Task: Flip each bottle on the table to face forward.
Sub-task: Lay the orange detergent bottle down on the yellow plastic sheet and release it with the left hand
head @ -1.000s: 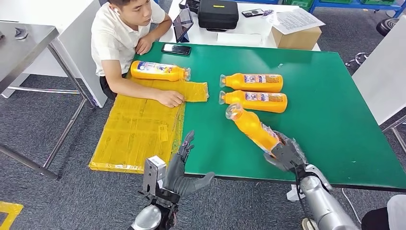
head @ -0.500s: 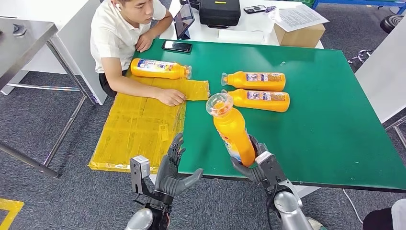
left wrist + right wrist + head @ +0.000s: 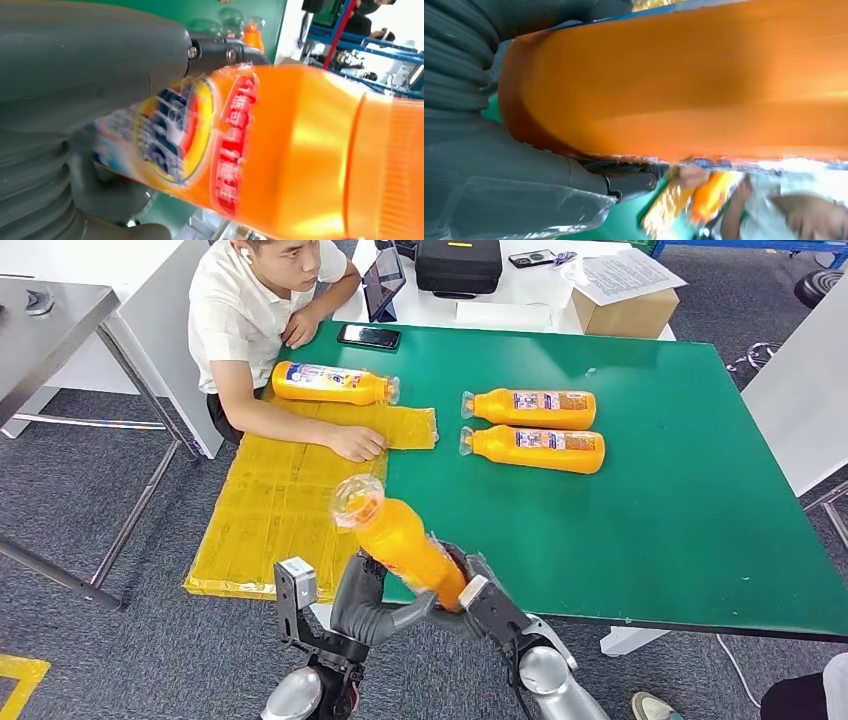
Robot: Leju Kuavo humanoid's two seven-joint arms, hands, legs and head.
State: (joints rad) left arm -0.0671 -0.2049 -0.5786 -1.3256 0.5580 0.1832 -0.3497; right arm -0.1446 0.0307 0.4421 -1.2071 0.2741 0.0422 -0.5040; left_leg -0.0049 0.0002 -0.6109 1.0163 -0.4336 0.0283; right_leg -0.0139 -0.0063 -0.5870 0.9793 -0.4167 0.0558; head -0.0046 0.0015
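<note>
On green table — 3 bottles

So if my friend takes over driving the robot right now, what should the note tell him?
Right hand: grips the base of an orange bottle, lifted off the green table near its front edge, cap end pointing up and to the left.
Left hand: right against the bottle's lower part; how firmly it grips I cannot tell.
Two bottles lie side by side on the table with labels showing. One more bottle lies on the table just behind the yellow mat beside a person's hand.
Left to do: turn the lifted bottle, set it down, then check the others.
</note>
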